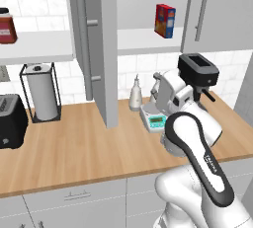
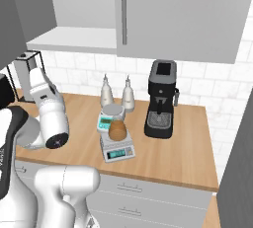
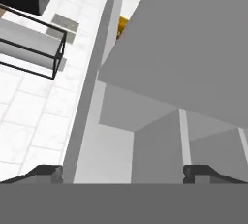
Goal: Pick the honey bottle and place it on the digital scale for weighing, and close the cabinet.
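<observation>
Amber honey bottle (image 2: 117, 130) stands upright on the grey scale (image 2: 117, 148), its long axis vertical. I count two scales: this one and a white scale (image 2: 109, 118) just behind it. Two white bottles (image 2: 106, 92) stand by the wall. I see the cabinet (image 1: 148, 10) with one door (image 1: 94, 44) open; one red-and-blue box (image 1: 165, 20) is on its shelf. My gripper (image 3: 124, 172) has its fingers wide apart, holding nothing.
</observation>
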